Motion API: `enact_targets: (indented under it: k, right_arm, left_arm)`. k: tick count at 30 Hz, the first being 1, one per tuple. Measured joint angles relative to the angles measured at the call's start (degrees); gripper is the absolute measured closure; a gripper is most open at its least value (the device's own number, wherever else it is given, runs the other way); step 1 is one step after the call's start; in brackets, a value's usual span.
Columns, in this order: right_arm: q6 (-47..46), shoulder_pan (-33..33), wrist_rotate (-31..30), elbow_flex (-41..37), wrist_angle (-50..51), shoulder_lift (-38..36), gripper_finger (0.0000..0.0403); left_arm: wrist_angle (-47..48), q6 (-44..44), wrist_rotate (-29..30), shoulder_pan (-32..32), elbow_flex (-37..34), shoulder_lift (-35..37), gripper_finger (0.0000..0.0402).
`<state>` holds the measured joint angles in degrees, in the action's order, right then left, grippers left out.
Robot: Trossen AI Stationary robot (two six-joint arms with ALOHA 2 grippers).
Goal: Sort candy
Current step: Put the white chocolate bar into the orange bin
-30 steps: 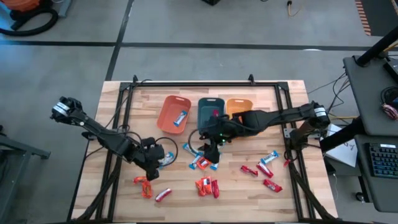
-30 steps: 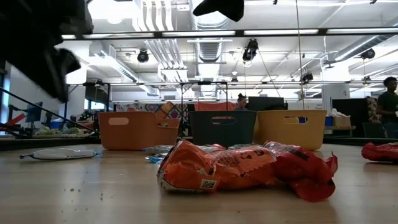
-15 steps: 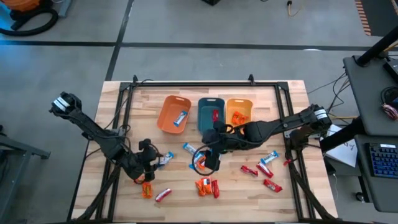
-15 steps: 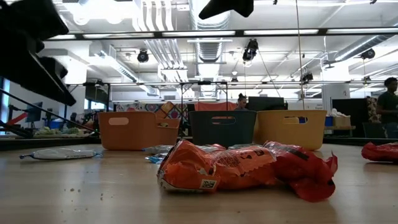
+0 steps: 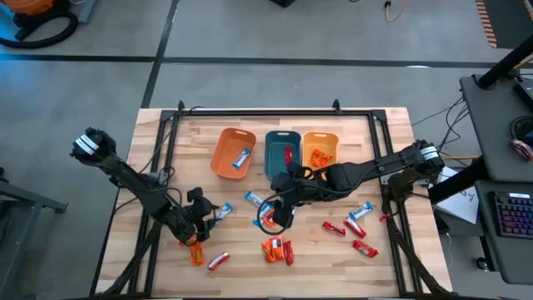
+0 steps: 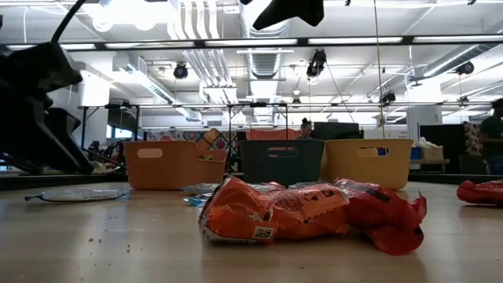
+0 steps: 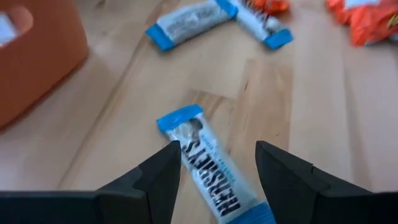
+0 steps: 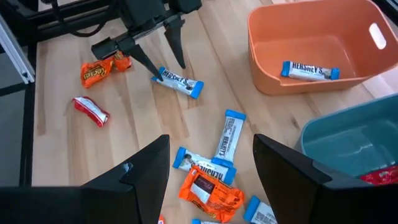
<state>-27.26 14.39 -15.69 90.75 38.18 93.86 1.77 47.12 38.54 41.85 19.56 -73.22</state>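
Blue-and-white candy (image 7: 208, 171) lies flat on the desk (image 5: 166, 167) between the left hand's (image 7: 214, 174) spread fingers; that hand has just widened and dropped low over it, so a pickup looks near. Right hand (image 8: 211, 168) hovers wide and empty above the central pile. Three bins: orange bin (image 5: 223, 158) holds one bar.

Beyond the pale wooden plank tabletop (image 5: 366, 133) lies grey concrete floor (image 5: 250, 33), while bright strip ceiling lights (image 6: 354, 39) and silver ducts (image 6: 267, 31) hang overhead.
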Motion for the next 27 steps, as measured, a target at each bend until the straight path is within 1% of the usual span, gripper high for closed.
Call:
enact_targets:
  k: [7, 11, 16, 20, 25, 27]
  right_arm:
    - [-2.4, 0.0, 0.0, -1.6, 0.0, 0.0, 0.0184]
    - [-2.8, 0.0, 0.0, -2.1, 0.0, 0.0, 0.0184]
    - [-2.8, 0.0, 0.0, -2.1, 0.0, 0.0, 0.0184]
    - [-3.2, 0.0, 0.0, -2.1, 0.0, 0.0, 0.0184]
    - [-3.2, 0.0, 0.0, -2.1, 0.0, 0.0, 0.0184]
    - [-3.2, 0.0, 0.0, -2.1, 0.0, 0.0, 0.0184]
  left_arm:
    - [-1.9, 1.3, 0.0, 0.0, -0.5, -5.6, 0.0212]
    - [-3.4, 5.0, 0.7, 0.1, -0.4, -8.8, 0.0212]
    - [-6.5, 5.1, 1.1, 0.2, -0.4, -12.6, 0.0216]
    - [-7.4, 6.2, 1.8, 0.2, -0.3, -14.6, 0.0251]
    - [-7.9, 7.0, 1.9, 0.2, -0.3, -15.3, 0.0327]
    - [-7.9, 7.0, 2.1, 0.1, -0.3, -15.2, 0.0350]
